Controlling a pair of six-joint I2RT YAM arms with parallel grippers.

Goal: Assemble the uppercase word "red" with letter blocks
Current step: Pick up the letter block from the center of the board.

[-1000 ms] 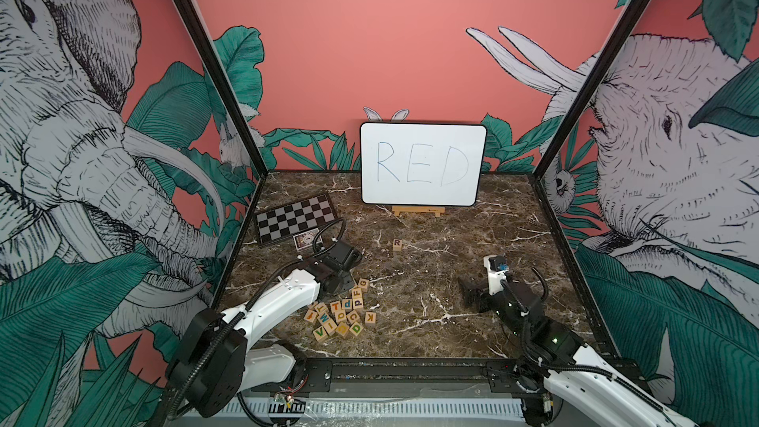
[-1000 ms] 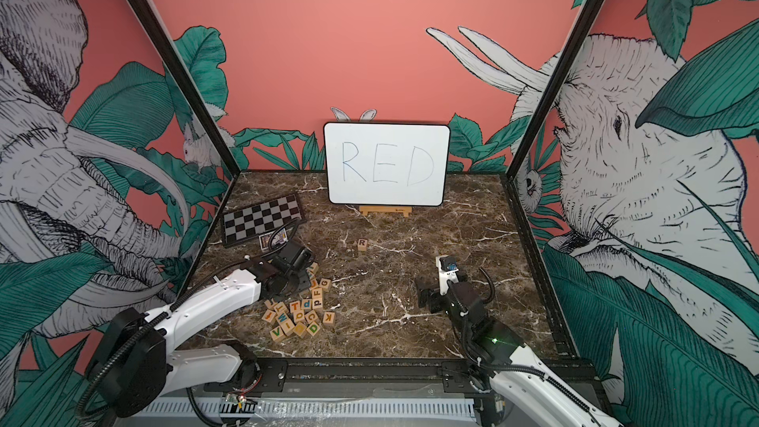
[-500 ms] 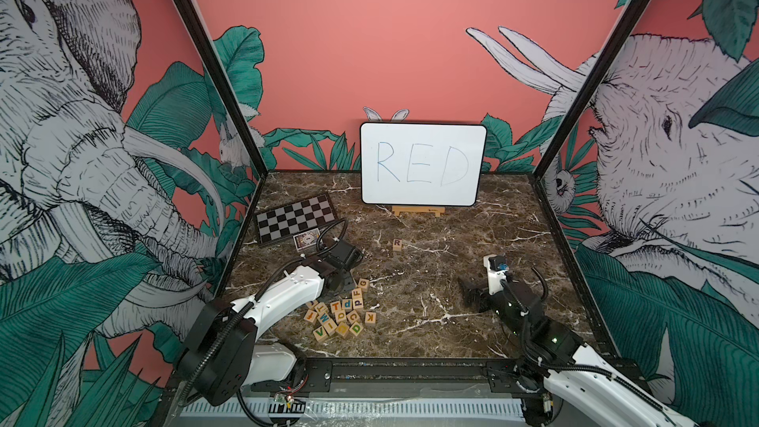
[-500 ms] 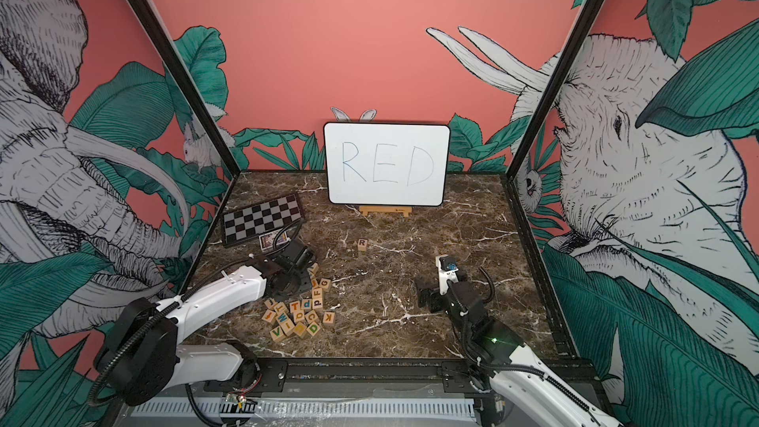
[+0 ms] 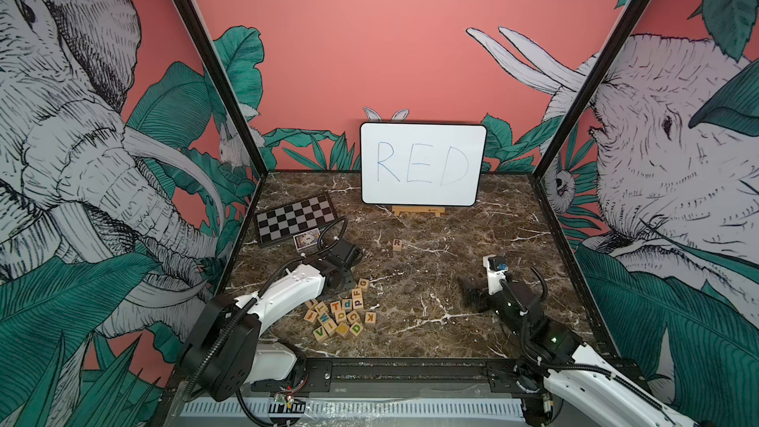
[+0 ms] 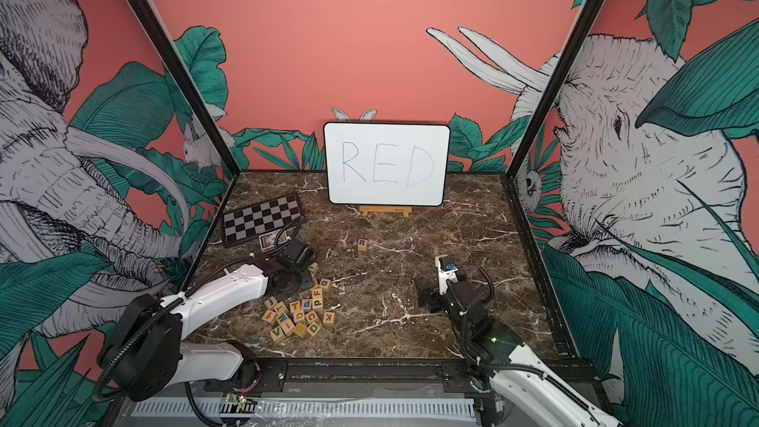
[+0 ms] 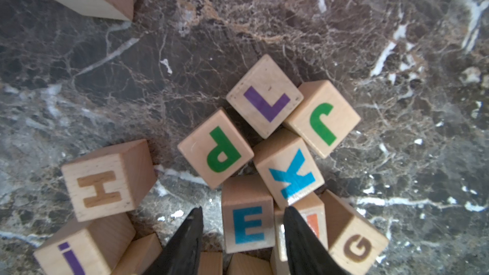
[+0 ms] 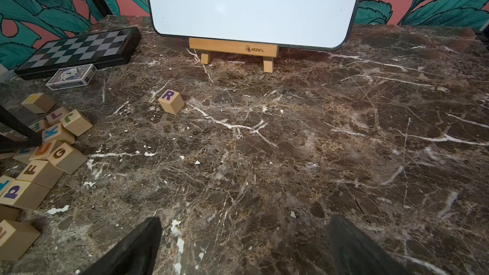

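On the marble table [image 5: 451, 334], both top views: one whiteboard [image 5: 423, 164] lettered RED at the back, and one chessboard [image 5: 293, 223] to the robot's left. R block [image 5: 396, 244], single, stands alone on open marble before the whiteboard, with no E or D beside it. Letter blocks [image 6: 297, 316], a loose heap, lie near the front left, with a green D block [image 6: 313, 328] at the near edge. The left arm bends over the heap's far side, its fingers hidden under the wrist. Right gripper [image 5: 468, 291] is raised over bare marble, well apart from every block.

Left wrist view: left gripper [image 7: 243, 208], fingers apart and straddling the E block [image 7: 247, 224], teal letter upward, nothing clamped. One finger hangs over bare marble beside the cube. The other overlies the orange-lettered block [image 7: 313, 223] packed against it. The K block [image 7: 288, 175] crowds one corner. Step judged: taking the E. Recommended: centre the fingers on the cube, thread the crowded-side finger into the seam, close on opposite side faces, and lift straight so the neighbours are not dragged. Then set it just to the robot's right of the R, letter up.

Right wrist view: right gripper [image 8: 245, 218], fingers wide apart, empty.
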